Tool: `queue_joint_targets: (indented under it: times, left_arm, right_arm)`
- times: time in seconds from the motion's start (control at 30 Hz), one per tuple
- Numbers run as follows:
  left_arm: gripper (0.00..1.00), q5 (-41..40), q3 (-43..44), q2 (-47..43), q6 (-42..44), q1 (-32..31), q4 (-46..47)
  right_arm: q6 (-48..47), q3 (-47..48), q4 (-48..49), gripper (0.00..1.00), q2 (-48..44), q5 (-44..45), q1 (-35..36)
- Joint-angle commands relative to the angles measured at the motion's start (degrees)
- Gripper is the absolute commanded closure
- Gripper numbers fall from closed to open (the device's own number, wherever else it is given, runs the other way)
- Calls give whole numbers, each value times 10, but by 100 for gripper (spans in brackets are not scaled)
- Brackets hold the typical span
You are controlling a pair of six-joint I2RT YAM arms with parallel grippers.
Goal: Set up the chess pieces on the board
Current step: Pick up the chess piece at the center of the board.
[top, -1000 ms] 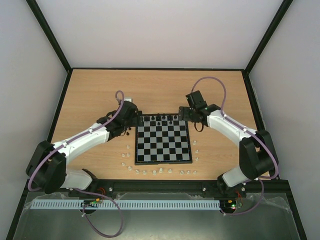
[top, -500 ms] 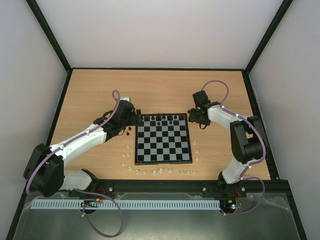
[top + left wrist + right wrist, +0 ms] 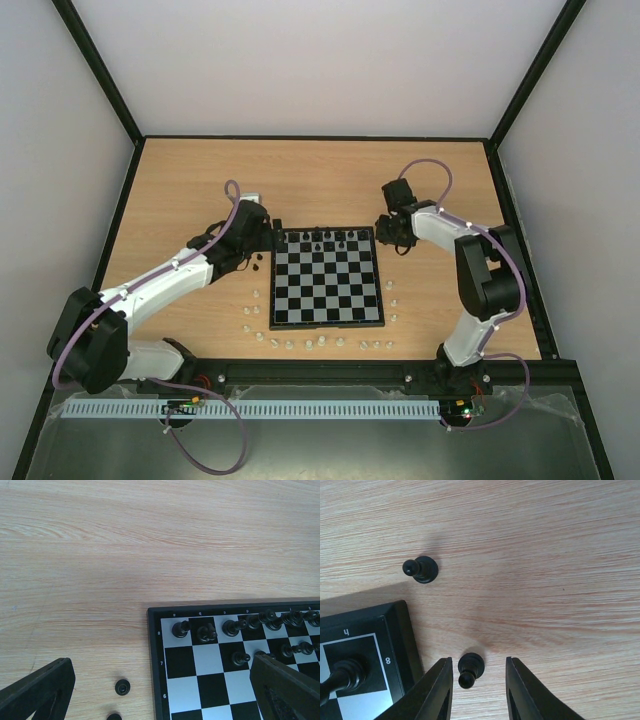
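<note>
Two black pawns by the right wrist show clearly only in its own camera. The near pawn (image 3: 469, 669) stands on the bare tabletop (image 3: 545, 555) just off the corner of the board (image 3: 395, 625). It sits between the right fingers (image 3: 437, 692), which are drawn in on either side with a sliver of wood visible each way, so they pinch nothing. The far pawn (image 3: 421, 569) stands farther out on the wood, well apart from them. One dark corner piece (image 3: 345, 675) occupies the square beside the printed 8. The left wrist camera shows the board's other far corner. There the left fingers (image 3: 37, 692) are spread wide and hold nothing, one over the wood and the other over the checks. The black pieces (image 3: 206, 633) fill the row marked 8, with several more in the row marked 7. A loose pawn (image 3: 122, 686) stands on the wood just beside the border, and another dark piece (image 3: 114, 716) is cut off by the frame edge. From overhead these figures are mere specks, and those beside the right wrist cannot be picked out. That view alone shows the white pieces (image 3: 290, 344) scattered on the tabletop along the board's near edge and both sides. It also shows the left arm (image 3: 160, 280) and right arm (image 3: 480, 270) reaching to the two far corners
</note>
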Motion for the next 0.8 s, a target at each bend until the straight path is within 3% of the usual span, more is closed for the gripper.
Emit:
queue_joint_targets:
  times: [0.0,0.77]
  left_arm:
    - [1,-7,-6,-1,4,2,4]
    - [1,-8,-4,3,4,2,1]
  right_arm:
    - [0,14,-10,72,17,-4,-2]
    - [1,16,-9,97,27,-16,-1]
